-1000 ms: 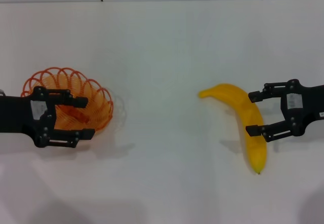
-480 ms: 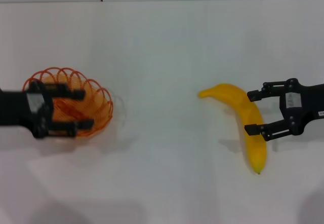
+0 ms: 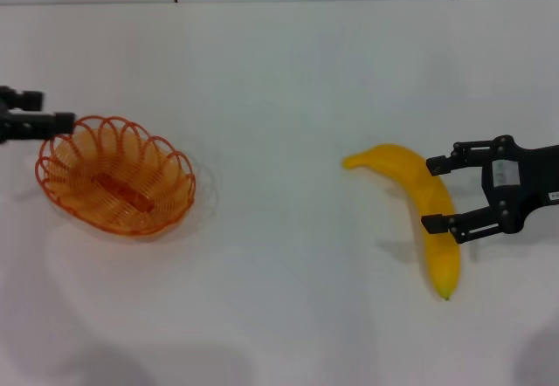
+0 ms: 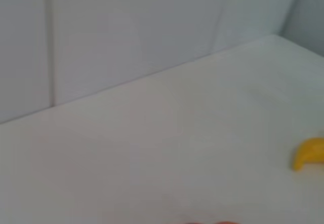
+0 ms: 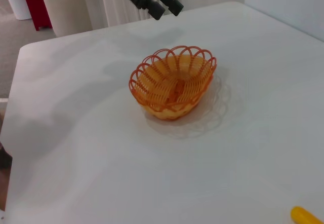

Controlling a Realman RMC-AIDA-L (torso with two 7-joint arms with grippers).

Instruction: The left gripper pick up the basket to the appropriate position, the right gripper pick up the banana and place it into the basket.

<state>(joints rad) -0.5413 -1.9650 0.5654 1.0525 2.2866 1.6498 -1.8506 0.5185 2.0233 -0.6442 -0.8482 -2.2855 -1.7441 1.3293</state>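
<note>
In the head view the orange wire basket (image 3: 115,175) sits on the white table (image 3: 288,98) at the robot's left, resting flat with nothing in it. The left gripper (image 3: 39,121) shows only at the picture's left edge, raised beside the basket's far-left rim and apart from it; whether its fingers are spread or closed cannot be told from here. On the robot's right lies the yellow banana (image 3: 419,204), curved, its stem end pointing toward the table's middle. The right gripper (image 3: 441,194) has its fingers spread above the banana's right edge, one finger farther away and one nearer, without pinching it.

The left wrist view shows bare tabletop, a pale wall (image 4: 126,26) behind it, and one end of the banana (image 4: 310,153) at the edge.

The right wrist view shows the basket (image 5: 173,86) standing alone on the table, and the left gripper (image 5: 169,7) hanging above the table beyond it, its fingers apparently spread apart, though the angle is poor. A tip of the banana (image 5: 307,217) shows in the corner.
</note>
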